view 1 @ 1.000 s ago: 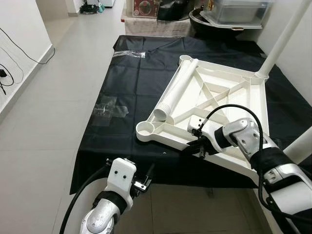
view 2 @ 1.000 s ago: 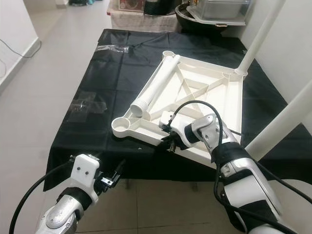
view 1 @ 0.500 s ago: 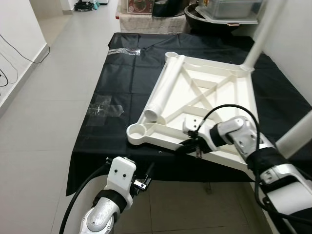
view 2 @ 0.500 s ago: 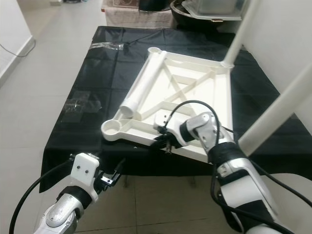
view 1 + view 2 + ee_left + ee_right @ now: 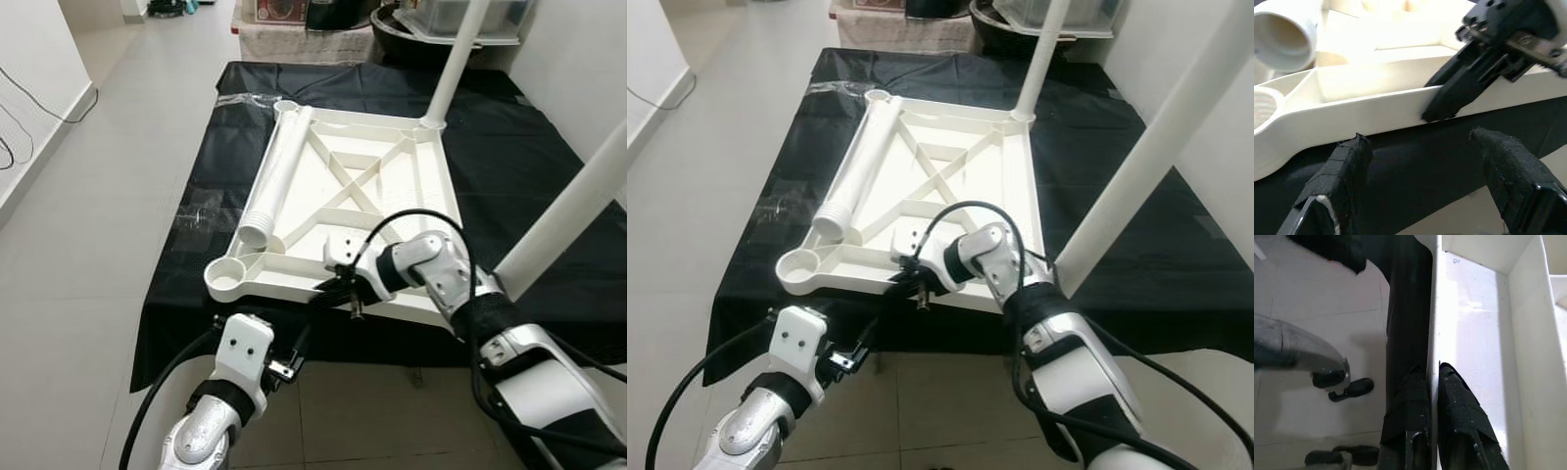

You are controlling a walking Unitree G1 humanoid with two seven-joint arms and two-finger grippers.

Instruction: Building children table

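A white plastic tabletop [image 5: 276, 286] lies upside down on a black cloth [image 5: 509, 147]. Two white legs stand in its right corners, one far [image 5: 453, 64] and one near [image 5: 568, 201]. A loose leg [image 5: 277, 171] lies inside the frame along the left rim. The near-left socket [image 5: 227, 279] is empty. My right gripper [image 5: 338, 291] is shut on the near rim, one finger [image 5: 1413, 416] outside the wall and one inside. My left gripper [image 5: 1420, 152] hangs open below the table edge, just under that rim, holding nothing.
Strips of clear tape are stuck on the cloth's left side. Bins and boxes [image 5: 470, 15] crowd the far end. Grey tiled floor [image 5: 88, 225] stretches to the left, with cables [image 5: 15, 147] by the white wall.
The tabletop has slid and turned to the left across the cloth with my right gripper still shut on its near rim. The left arm stays low in the same place.
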